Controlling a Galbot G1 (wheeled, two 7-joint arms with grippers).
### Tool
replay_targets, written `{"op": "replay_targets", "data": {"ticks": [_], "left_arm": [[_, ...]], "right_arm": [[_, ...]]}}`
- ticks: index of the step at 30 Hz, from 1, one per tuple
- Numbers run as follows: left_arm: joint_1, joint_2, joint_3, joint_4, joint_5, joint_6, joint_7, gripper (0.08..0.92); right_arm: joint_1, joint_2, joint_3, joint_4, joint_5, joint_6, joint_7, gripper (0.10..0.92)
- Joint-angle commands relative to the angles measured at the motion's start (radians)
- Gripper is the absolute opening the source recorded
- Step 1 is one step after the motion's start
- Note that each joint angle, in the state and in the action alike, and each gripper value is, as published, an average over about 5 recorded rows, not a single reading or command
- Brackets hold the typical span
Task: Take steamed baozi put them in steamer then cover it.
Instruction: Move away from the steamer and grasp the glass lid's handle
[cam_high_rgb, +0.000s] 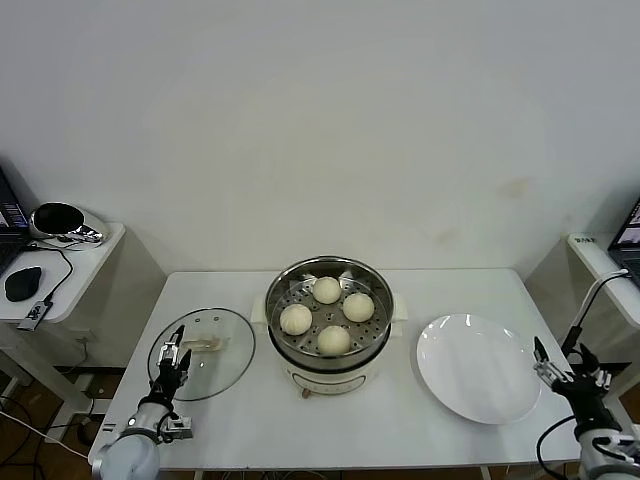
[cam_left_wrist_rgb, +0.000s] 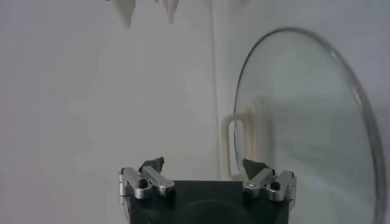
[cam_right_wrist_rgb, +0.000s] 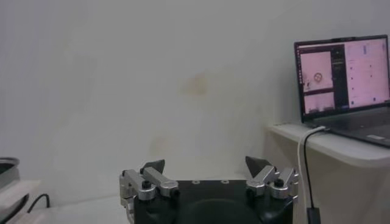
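white table (cam_high_rgb: 250, 420) is carrying three things | steamer (cam_high_rgb: 330, 368) is standing at centre | cover (cam_high_rgb: 215, 362) is lying flat at 9 o'clock | white plate (cam_high_rgb: 475, 385) is lying at 3 o'clock

A white table (cam_high_rgb: 240, 410) fills the middle, and on its right part lies a flat white plate (cam_high_rgb: 478, 368). Left of the table stands a small side shelf (cam_high_rgb: 85, 262) bearing a shiny helmet-like object (cam_high_rgb: 60, 221) and a black mouse (cam_high_rgb: 22, 283). Right of the table, another shelf (cam_right_wrist_rgb: 341, 146) carries an open laptop (cam_right_wrist_rgb: 344, 76) with a lit screen.
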Motion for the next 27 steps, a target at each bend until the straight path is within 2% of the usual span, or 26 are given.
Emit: {"op": "replay_targets", "data": {"ticks": [1,27], "left_arm": [[-0.045,-0.001,0.005,0.046,-0.009,-0.002,-0.006,0.823],[-0.086,-0.033,0.042,0.078,-0.067,0.118,-0.021,0.823]], "right_arm": [[-0.005,0.008,0.008,-0.002,-0.01,0.006,-0.001,0.823],[-0.01,0.028,-0.01,-0.025,-0.04,0.03,-0.005,0.823]]}}
